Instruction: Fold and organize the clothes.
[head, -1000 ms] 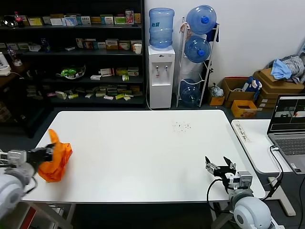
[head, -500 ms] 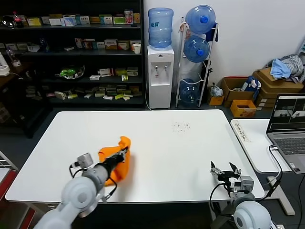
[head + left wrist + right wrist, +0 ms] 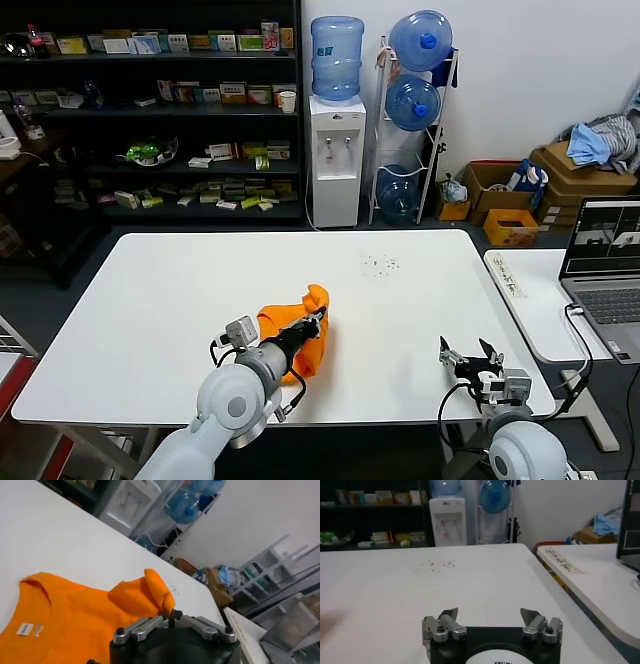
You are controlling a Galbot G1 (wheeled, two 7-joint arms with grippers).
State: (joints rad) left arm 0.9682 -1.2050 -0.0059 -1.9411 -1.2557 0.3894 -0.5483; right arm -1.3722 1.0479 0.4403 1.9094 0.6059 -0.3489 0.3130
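Note:
The bright orange T-shirt is bunched up near the middle of the white table, a little towards the front. My left gripper is shut on a fold of its cloth. In the left wrist view the T-shirt spreads under the gripper, with its small white neck label showing at the collar. My right gripper is open and empty at the table's front right; the right wrist view shows its fingers spread over bare table.
A second white table with a laptop stands to the right. A water dispenser, shelves and cardboard boxes with a grey-and-blue heap of cloth are beyond the far edge. Small dark specks lie on the table.
My left gripper has carried the orange T-shirt from the table's front left edge rightwards to near the middle. The right gripper has barely moved.

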